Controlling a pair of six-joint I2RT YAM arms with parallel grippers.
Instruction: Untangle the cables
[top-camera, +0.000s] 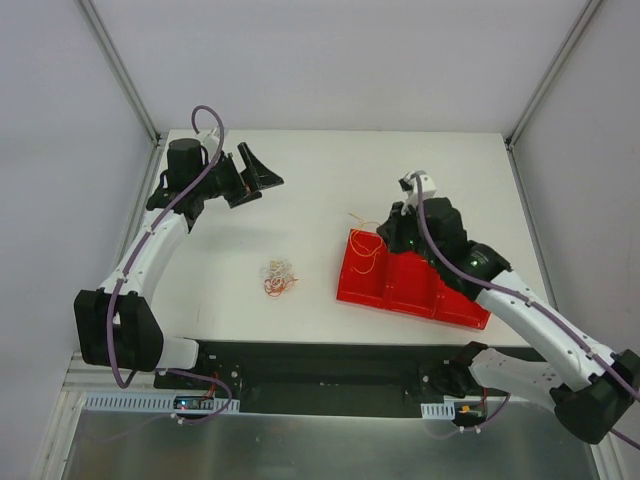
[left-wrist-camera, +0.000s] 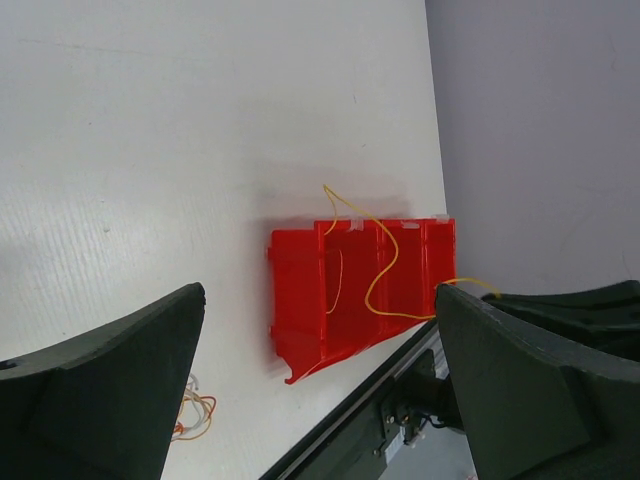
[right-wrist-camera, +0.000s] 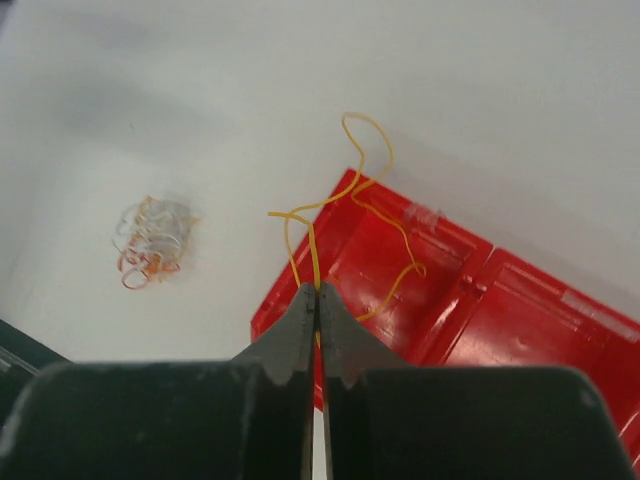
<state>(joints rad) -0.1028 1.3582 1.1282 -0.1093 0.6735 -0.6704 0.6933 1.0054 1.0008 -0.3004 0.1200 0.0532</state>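
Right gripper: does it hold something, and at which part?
The right gripper pinches the yellow cable somewhere along its length, over the red tray's edge; the exact spot cannot be told.

Open table (top-camera: 320, 190) around cable tangle (top-camera: 278, 277), red tray (top-camera: 400, 290) near its right, yellow cable (right-wrist-camera: 313, 250) trailing from right tool (right-wrist-camera: 317, 288) over tray

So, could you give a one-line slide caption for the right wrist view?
Right gripper shut on a yellow cable over the red tray, a small tangle lying apart.
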